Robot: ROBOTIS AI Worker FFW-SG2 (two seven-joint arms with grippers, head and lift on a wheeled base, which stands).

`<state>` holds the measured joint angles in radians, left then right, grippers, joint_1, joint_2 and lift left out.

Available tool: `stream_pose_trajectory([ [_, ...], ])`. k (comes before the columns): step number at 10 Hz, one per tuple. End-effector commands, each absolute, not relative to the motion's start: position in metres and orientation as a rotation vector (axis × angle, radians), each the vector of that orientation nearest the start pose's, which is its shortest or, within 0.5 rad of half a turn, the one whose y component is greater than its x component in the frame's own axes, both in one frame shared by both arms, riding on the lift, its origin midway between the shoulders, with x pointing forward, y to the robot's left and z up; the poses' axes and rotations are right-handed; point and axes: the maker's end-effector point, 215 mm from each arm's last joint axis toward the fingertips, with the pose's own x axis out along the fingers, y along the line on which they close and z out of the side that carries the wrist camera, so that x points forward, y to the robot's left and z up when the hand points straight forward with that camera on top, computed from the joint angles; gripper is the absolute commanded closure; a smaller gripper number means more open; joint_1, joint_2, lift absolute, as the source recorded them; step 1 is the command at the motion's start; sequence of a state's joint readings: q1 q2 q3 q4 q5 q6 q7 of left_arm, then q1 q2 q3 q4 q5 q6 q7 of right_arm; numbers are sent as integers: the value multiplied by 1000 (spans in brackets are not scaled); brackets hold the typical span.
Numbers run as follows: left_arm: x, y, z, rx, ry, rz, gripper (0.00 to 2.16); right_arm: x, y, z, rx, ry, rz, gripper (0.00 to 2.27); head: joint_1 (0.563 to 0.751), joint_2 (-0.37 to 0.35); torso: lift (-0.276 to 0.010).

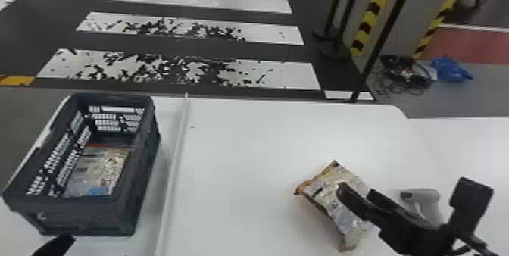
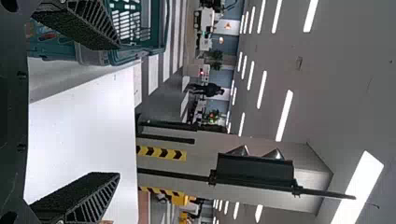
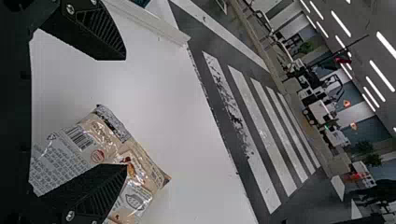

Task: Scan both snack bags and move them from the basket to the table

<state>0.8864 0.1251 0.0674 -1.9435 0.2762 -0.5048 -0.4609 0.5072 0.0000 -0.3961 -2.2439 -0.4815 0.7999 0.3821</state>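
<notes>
White flat table (image 1: 242,141), white-striped black floor (image 1: 189,47) beyond | right wrist view shows barcode (image 3: 80,137) on beige plastic snack bag (image 3: 109,137) | left gripper (image 1: 56,244), right gripper (image 1: 408,186): fingers wide

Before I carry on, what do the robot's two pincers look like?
Both are black. The left pincer has wedge-shaped fingers with slanted ribs along the sides and grainy inner faces; the right pincer has similar ribbed, tapering fingers, with round silvery screw heads near their bases.

Worn white crosswalk (image 1: 284,76), chevron-striped pillar (image 1: 420,13), tangled black cables (image 1: 416,79), blue bundle (image 1: 450,69) beside them
</notes>
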Motion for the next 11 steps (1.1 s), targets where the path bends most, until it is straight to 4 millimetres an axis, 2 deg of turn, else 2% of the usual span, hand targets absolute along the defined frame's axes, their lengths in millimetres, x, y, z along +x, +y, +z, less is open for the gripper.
stream_pose_trajectory([
  [1,286,211,-367,-108,-30,-339,16,395,-275,-403,400,437,195,110,695,-115,-98],
  [3,298,214,-366,-101,22,-261,16,399,-275,-400,322,389,184,113,695,-95,-98],
  [4,306,213,-359,-112,22,-219,16,403,-275,-398,254,366,172,113,695,-91,-98],
  [7,315,202,-359,-108,60,-174,16,412,-273,-399,58,298,132,130,695,-108,-98],
  [9,316,205,-362,-118,76,-139,16,413,-272,-402,12,256,123,367,695,-110,-98],
  [10,316,204,-367,-126,96,-132,16,413,-273,-404,15,249,121,920,695,-105,-98],
  [11,315,203,-372,-129,112,-127,16,412,-276,-408,23,254,112,1889,695,-105,-98],
])
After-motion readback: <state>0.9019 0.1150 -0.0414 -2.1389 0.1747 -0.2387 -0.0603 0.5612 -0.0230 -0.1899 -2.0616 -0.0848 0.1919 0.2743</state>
